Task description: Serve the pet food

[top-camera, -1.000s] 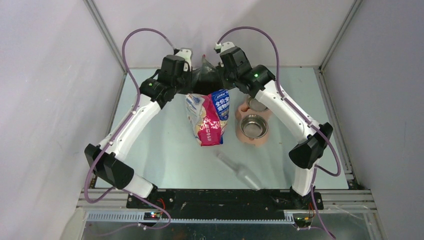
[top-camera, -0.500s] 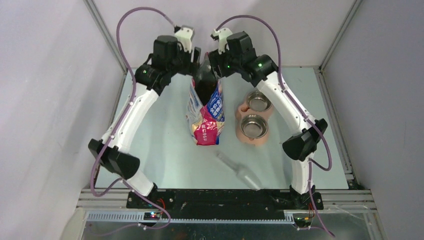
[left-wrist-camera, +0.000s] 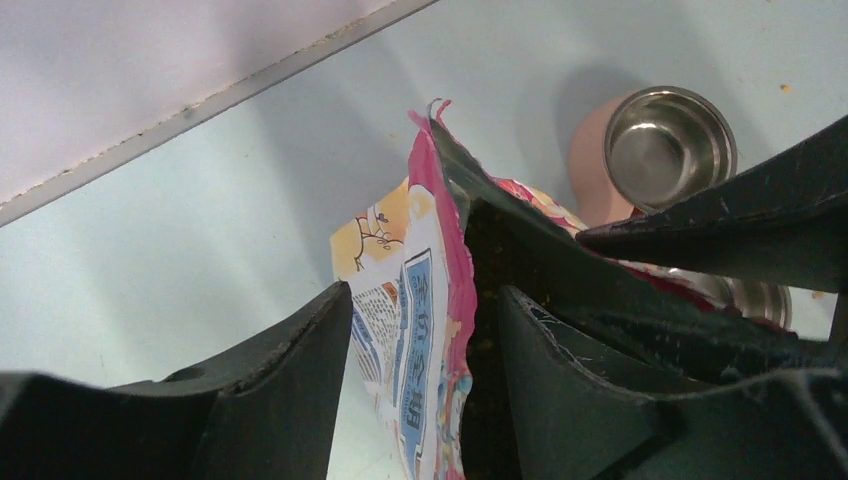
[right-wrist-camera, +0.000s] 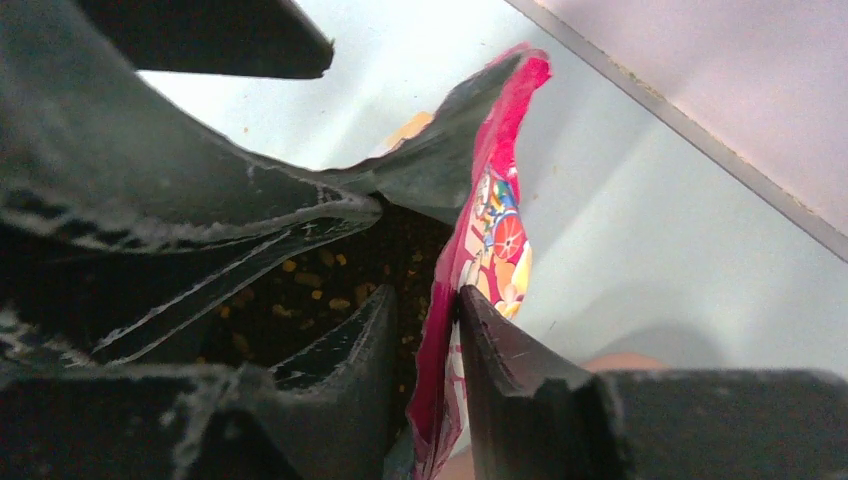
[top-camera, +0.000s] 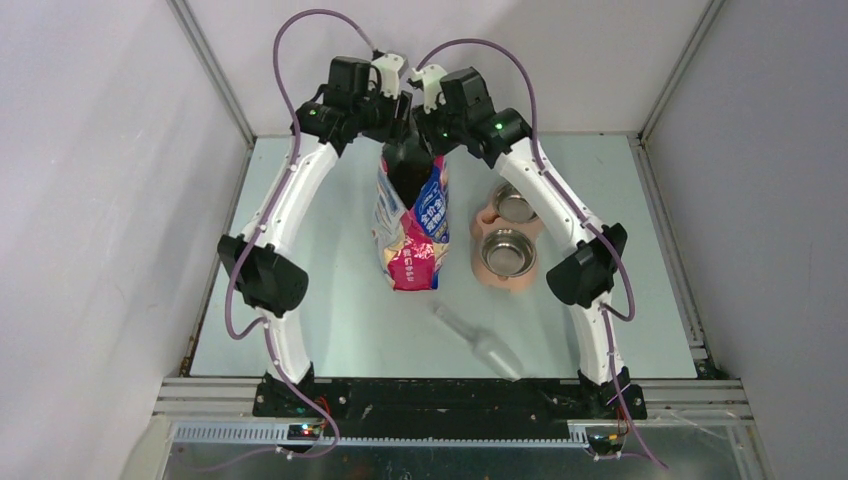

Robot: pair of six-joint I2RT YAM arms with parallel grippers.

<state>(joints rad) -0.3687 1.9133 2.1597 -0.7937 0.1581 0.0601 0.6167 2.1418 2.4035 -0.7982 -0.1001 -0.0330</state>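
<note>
Standing upright mid-worktop (top-camera: 320, 300), the bag (top-camera: 408, 250) has its torn mouth gaping at the top, between the 2 wrists. Just right of it sits a pink feeder (top-camera: 503, 283) holding 2 steel bowls (top-camera: 507, 250), apart from the bag. A clear scoop (top-camera: 480, 345) lies nearer the arm bases. The bag's walls and both sets of fingers crowd the mouth, so from above the inside reads only as a dark hollow.

The pet food (right-wrist-camera: 300, 285) is inside the bag. It shows from the right wrist as a dark mass flecked with small tan-brown pellets.

Both arms reach to the far side and lean in towards the centre over the bag's mouth. The left fingers (left-wrist-camera: 290, 400) are set wide, 1 outside the bag's left wall and 1 inside, with the wall loose between them. The right fingers (right-wrist-camera: 500, 370) stand narrow astride the right wall. The outer 1 touches the wall, and a slit of gap shows on the inner side.
</note>
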